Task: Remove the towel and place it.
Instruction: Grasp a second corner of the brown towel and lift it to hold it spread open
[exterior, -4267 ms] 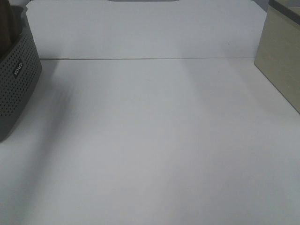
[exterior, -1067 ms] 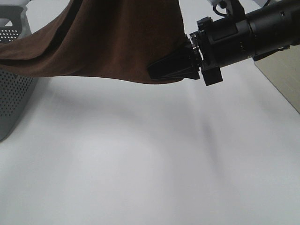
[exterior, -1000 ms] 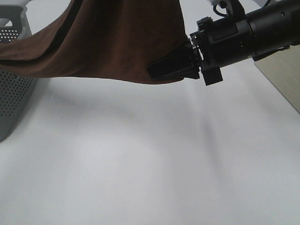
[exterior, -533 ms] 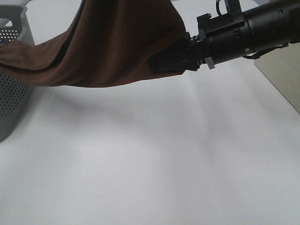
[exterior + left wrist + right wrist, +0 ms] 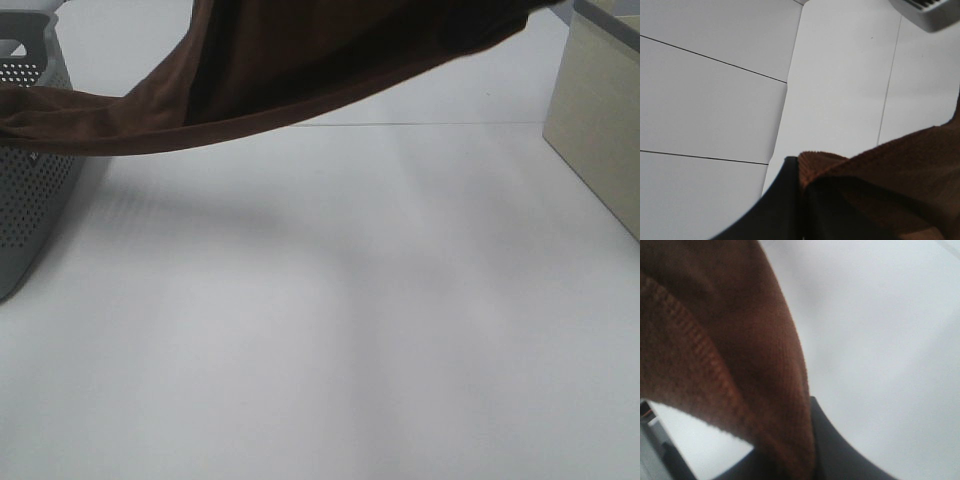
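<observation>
While hung over white table (image 5: pixel 330 330): saw towel (image 5: pixel 300 70) slung high, end in front of grey basket (image 5: pixel 30 200) | beige box (image 5: pixel 600 140) right | pinched in left gripper (image 5: pixel 801 170) | right gripper (image 5: pixel 815 450): pinching it too

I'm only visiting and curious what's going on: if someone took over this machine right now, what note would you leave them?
Left claw: shut on an edge of the towel.
Right claw: seems shut on the towel too, though only part of the claw shows.
Towel: in the air, stretched above the table, with one end hanging in front of the grey basket on the left.
Done: the towel is lifted out.
Left to do: probably lay the towel on the table.
</observation>
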`<move>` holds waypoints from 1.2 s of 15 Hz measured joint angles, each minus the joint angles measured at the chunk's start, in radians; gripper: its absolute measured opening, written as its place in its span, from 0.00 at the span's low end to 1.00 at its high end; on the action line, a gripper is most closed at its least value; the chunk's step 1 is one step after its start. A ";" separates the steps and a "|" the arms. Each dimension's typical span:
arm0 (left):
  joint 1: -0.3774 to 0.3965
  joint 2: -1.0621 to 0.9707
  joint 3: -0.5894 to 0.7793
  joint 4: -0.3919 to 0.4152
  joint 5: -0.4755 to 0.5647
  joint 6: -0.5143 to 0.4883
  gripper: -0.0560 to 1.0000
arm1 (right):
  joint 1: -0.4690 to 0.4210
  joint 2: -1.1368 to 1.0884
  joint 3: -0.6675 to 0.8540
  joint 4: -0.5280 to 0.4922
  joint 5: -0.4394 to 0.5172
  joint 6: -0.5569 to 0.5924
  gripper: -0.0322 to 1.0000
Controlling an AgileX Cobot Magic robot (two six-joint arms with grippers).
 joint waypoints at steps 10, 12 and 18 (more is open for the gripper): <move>0.285 0.077 0.000 -0.077 -0.383 -0.006 0.05 | 0.000 0.031 -0.390 -0.318 -0.360 0.062 0.04; 0.333 0.101 0.000 -0.080 -0.548 -0.006 0.05 | 0.000 0.048 -0.390 -0.347 -0.501 0.064 0.04; 0.407 0.183 0.000 -0.104 -0.946 -0.007 0.05 | 0.000 0.093 -0.390 -0.357 -0.903 0.064 0.04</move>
